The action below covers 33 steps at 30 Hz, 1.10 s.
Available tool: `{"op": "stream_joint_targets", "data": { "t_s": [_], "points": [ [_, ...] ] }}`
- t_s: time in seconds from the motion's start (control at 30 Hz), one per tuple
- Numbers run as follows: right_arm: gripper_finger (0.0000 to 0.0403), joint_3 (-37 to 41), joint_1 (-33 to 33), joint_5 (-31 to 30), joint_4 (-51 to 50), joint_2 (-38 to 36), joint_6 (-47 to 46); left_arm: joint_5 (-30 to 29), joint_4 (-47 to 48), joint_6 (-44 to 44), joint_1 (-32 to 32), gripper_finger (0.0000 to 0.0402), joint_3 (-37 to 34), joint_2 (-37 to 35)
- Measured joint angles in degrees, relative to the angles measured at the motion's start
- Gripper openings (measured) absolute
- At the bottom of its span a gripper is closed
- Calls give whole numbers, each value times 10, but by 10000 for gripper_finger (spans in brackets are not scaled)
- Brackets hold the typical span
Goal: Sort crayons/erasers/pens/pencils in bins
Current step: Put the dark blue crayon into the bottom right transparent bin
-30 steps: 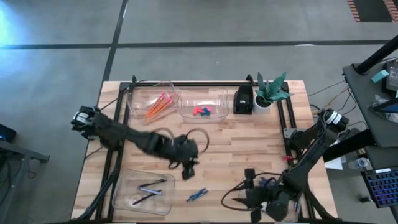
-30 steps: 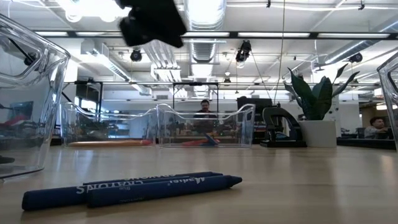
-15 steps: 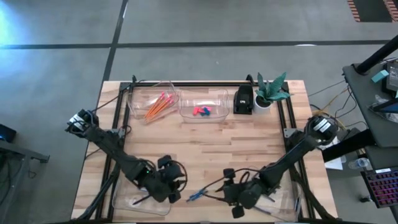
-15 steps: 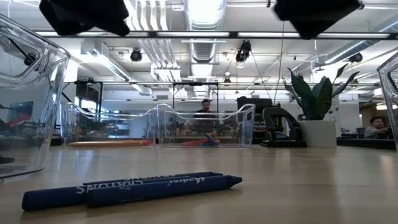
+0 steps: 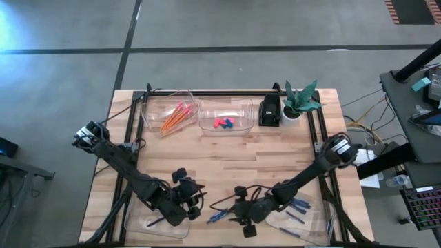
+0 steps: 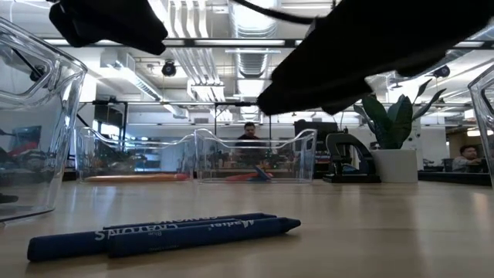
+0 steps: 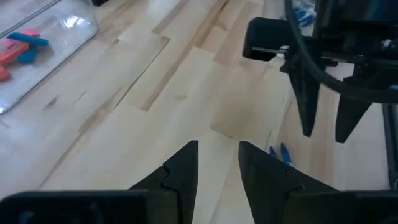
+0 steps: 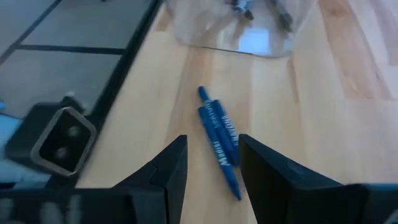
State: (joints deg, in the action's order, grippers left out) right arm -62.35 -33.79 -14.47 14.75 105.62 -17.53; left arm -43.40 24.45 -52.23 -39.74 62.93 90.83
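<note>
Now the right pincer (image 5: 242, 222) hangs parted and empty over three crayons (image 8: 220, 142) — bare tabletop (image 5: 275, 148) around them.

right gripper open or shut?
Open: in its wrist view the right gripper shows a clear gap between its fingers, above the three blue crayons on the table.

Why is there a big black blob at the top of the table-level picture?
In the low view it is an arm so close to the camera that it blurs; the three blue crayons stay sharp. In the right wrist view, glare whitens the clear plastic bin.
</note>
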Motion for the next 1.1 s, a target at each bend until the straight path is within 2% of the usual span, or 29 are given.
{"op": "stream_joint_targets", "data": {
  "t_s": [0.67,0.87,1.1],
  "points": [
    [134,-1,20,15,27,52,-35,0,0,0,0,101,-2,0],
    [134,-38,20,23,13,83,-25,1,0,0,0,101,-3,0],
    [134,-81,19,44,-59,104,-12,2,0,1,0,101,-4,0]
  ]
}}
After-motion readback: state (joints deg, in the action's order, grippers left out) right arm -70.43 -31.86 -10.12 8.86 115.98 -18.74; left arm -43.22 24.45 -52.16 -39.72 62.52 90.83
